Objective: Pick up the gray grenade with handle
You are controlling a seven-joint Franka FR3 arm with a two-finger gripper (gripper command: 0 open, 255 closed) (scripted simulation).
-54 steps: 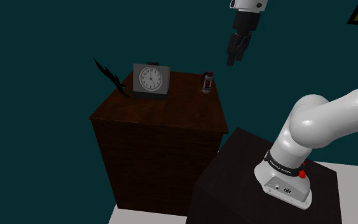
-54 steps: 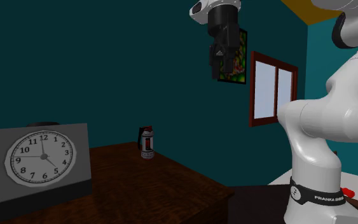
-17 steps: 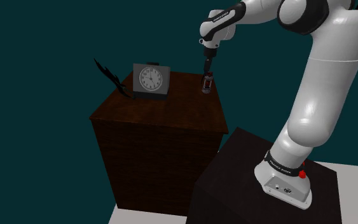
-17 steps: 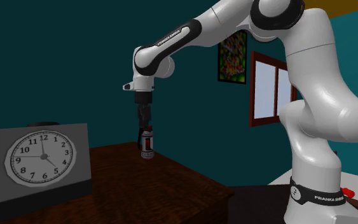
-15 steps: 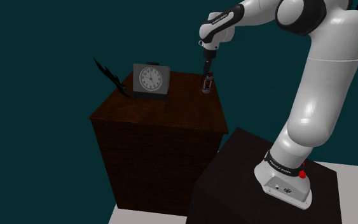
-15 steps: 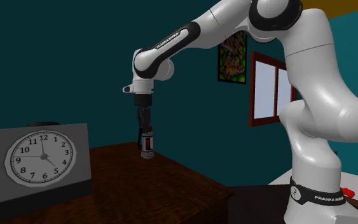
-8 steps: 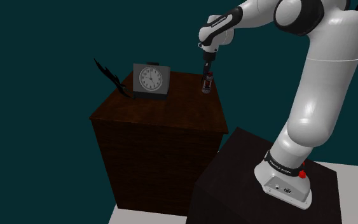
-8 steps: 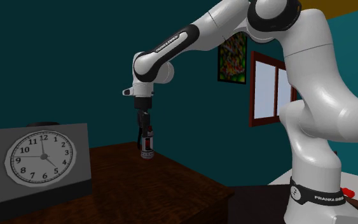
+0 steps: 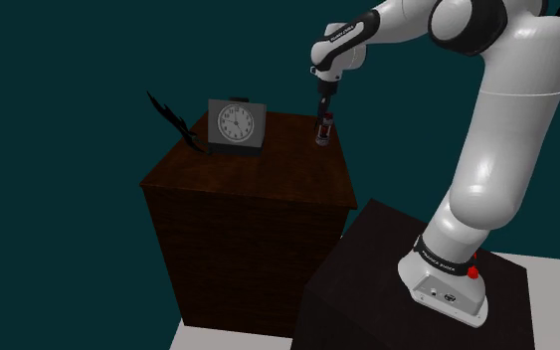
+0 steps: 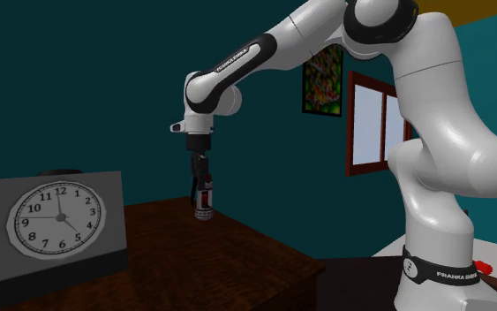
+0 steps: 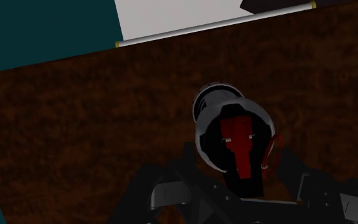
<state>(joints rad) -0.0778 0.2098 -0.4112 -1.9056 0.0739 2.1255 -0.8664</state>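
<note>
Gripper (image 9: 321, 116) hangs pointing straight down at the far corner of a dark wood cabinet (image 9: 249, 204), right over the grenade (image 9: 321, 132) and down around its top. Can't tell whether it's clamped on the grenade or just sitting around it w/o contact.

Grenade stands upright on the cabinet top, near the edge on the shoulder view's right, well apart from the clock (image 9: 235, 125). Body is gray w/ a dark band and red bits.

Second ext. view: gripper (image 10: 200, 184) meets the grenade (image 10: 203, 205) at its upper part; base looks to be on the wood. Arm (image 10: 432, 159) arcs over from that view's right. Clock (image 10: 56, 221) is big in the foreground at the left. Framed picture (image 10: 322, 79) and window (image 10: 379, 124) are on the teal wall behind.

Wrist view: looking down on the grenade (image 11: 231, 124), which sits between the gripper's (image 11: 238, 194) two sides. Round gray rim, black cap, red lever, thin ring on one side. Brown wood around it, white floor (image 11: 184, 13) past the cabinet edge.

Black spiky object (image 9: 173, 121) is at the cabinet's left side in the shoulder view, beside the clock. Arm's base sits on a dark stand (image 9: 367, 278).
</note>
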